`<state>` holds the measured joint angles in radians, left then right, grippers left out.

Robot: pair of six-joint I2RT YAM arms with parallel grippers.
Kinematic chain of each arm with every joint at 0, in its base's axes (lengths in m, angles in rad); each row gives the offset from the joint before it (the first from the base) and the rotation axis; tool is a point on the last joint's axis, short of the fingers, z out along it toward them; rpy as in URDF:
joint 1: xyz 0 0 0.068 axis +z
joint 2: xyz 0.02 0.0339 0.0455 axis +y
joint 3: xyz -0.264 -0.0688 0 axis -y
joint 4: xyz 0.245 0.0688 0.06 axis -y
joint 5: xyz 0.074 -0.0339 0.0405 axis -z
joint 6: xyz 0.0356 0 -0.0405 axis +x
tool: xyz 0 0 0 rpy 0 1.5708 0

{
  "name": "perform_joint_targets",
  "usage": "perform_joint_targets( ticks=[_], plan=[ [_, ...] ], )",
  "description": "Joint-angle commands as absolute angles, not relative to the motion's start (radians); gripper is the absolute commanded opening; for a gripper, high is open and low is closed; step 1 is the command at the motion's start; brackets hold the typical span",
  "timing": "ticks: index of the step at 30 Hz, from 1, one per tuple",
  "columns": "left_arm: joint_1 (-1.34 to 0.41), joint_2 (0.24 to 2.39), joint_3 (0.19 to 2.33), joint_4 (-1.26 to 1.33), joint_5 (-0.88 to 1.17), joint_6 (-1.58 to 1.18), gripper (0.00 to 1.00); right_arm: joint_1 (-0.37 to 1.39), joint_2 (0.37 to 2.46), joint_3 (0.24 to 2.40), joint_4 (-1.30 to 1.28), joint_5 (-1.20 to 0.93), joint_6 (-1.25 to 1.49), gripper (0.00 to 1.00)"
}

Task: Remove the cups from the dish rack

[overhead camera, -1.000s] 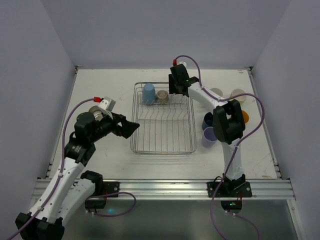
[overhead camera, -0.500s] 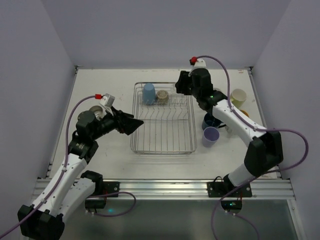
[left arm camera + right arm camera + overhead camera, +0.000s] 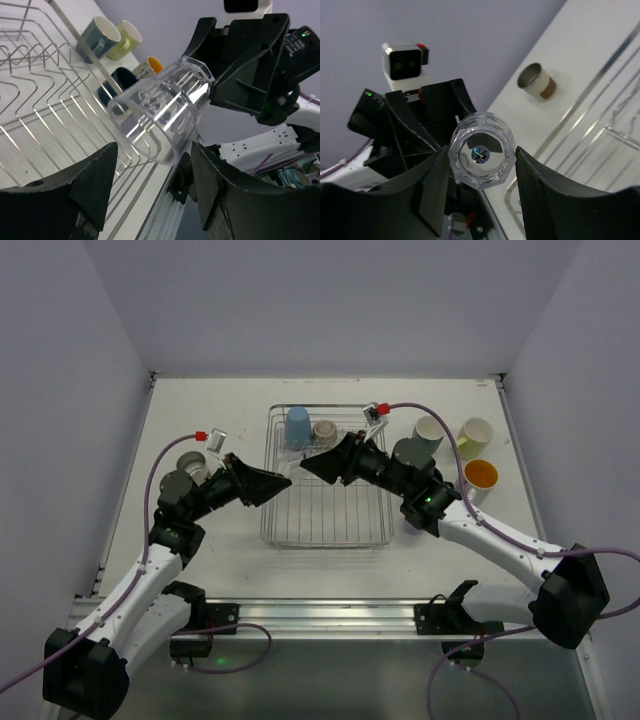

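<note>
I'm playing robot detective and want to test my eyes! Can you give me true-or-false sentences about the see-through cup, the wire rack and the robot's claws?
1. The right gripper holds the clear plastic tumbler. True.
2. The silver wire dish rack is empty. False: a light blue cup and a beige cup sit in it.
3. The left gripper is open. True.
4. The orange-lined cup is inside the rack. False: it stands on the white table, right of the rack.

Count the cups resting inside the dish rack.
2: a light blue cup and a beige cup, side by side at the dish rack's far end. The clear tumbler in the right fingers hangs above it, uncounted; the right arm may hide another.
</note>
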<state>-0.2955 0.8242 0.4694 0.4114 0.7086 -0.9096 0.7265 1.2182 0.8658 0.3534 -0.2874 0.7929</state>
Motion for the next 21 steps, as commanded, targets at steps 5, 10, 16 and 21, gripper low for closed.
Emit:
perform_joint_targets(
  ticks=[5,10,16,21],
  plan=[
    [-0.311,0.776,0.448,0.568,0.746,-1.026,0.59,0.739,1.252,0.824,0.638,-0.414,0.978,0.21],
    [-0.311,0.772,0.443,0.6,0.752,-1.046,0.49,0.741,1.262,0.77,0.701,-0.376,1.009,0.21],
    [-0.311,0.736,0.491,0.365,0.704,-0.905,0.56,0.741,1.223,0.761,0.672,-0.348,0.974,0.2],
    [-0.311,0.733,0.466,0.482,0.732,-0.968,0.49,0.745,1.273,0.773,0.699,-0.394,0.999,0.21]
  ],
)
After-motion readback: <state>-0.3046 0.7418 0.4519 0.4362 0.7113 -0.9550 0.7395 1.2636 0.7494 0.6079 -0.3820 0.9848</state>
